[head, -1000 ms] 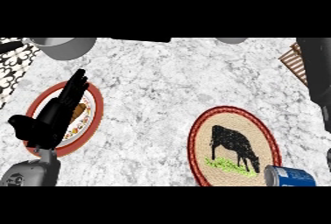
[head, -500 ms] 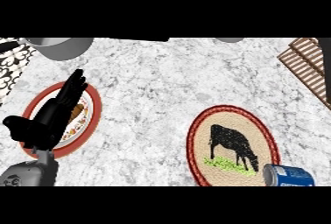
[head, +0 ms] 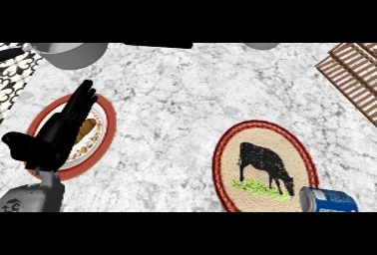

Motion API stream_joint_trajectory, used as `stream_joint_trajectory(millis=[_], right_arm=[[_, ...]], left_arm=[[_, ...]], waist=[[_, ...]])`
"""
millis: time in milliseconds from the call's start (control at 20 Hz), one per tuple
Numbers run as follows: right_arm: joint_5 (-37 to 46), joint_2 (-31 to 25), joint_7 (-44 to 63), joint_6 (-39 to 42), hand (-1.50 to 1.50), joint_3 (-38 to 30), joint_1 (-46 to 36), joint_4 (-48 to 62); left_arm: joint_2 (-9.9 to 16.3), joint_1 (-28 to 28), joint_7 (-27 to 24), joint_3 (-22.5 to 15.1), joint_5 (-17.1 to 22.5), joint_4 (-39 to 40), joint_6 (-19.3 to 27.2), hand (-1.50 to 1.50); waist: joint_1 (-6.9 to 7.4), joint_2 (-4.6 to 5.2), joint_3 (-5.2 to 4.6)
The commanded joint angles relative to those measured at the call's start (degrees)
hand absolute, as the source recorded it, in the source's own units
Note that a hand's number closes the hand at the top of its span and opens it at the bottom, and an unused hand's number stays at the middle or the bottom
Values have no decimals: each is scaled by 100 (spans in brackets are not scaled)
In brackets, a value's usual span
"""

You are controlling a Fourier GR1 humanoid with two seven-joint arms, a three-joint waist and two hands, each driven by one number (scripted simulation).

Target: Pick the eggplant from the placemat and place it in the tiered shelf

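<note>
Resting left hand (head: pixel 52 142) over plate (head: pixel 105 134) holding bread (head: pixel 88 128)

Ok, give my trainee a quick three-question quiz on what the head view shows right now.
1. True or false: the left hand shows over the red-rimmed plate, its fingers straight.
2. Multiple choice: what sits at the lower right edge of the cow placemat? A) a blue can B) an eggplant C) a spoon
3. Fill in: the slatted wooden shelf shows in the view's upper ____ corner.

Key: 1 true; 2 A; 3 right.
</note>
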Motion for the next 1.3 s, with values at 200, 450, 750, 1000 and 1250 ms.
stream_joint_trajectory(millis=[200,450,750,1000,1250], right_arm=[[376,-500,-414,314,150,219,-663,718],[-172,-534,-1046,-250,150,-224,-690,856],[-480,-683,-1752,860,150,-477,-891,1458],[-819,-673,-2094,999,150,-770,-475,1638],[-844,-768,-1731,809,150,-785,-171,1454]], left_arm=[[-18,-73,297,-50,8,-175,14,0],[44,-228,185,68,24,-78,2,0],[28,-118,261,17,49,-162,-47,0],[41,55,142,76,14,-156,-26,0],[-32,175,-24,-1,0,-207,-59,0]], waist=[[50,-2,20],[1,18,26],[30,6,22],[1,-7,27],[27,7,26]])
